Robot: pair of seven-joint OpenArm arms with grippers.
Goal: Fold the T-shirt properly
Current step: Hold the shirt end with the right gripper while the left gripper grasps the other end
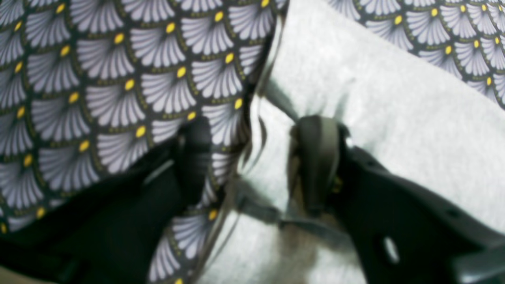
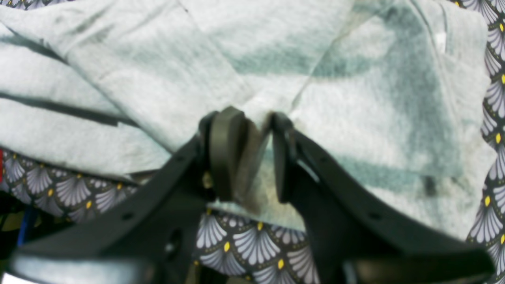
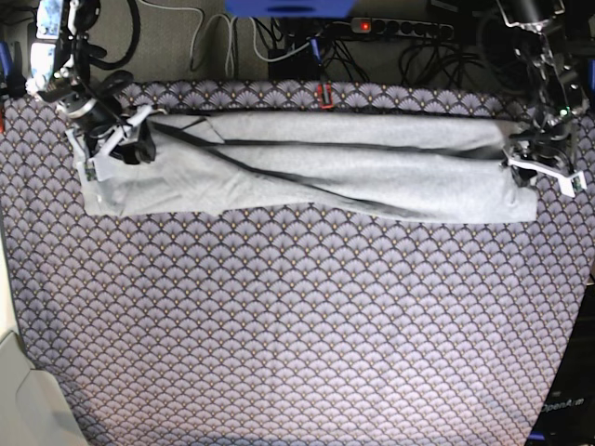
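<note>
T-shirt [image 3: 307, 167] | long axis left-right | left tool [image 1: 252, 157] apart | right tool [image 2: 252, 154] part open over shirt

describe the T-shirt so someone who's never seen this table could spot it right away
Look along the far edge of the fan-patterned tablecloth. The T-shirt lies there as a long band stretching between both arms. It is plain pale grey, the only unpatterned cloth.

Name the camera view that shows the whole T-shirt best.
The base view: the T-shirt lies there as one long folded band, end to end, across the tablecloth. The left wrist view shows only one edge of it, the right wrist view only creased fabric at the right gripper.
</note>
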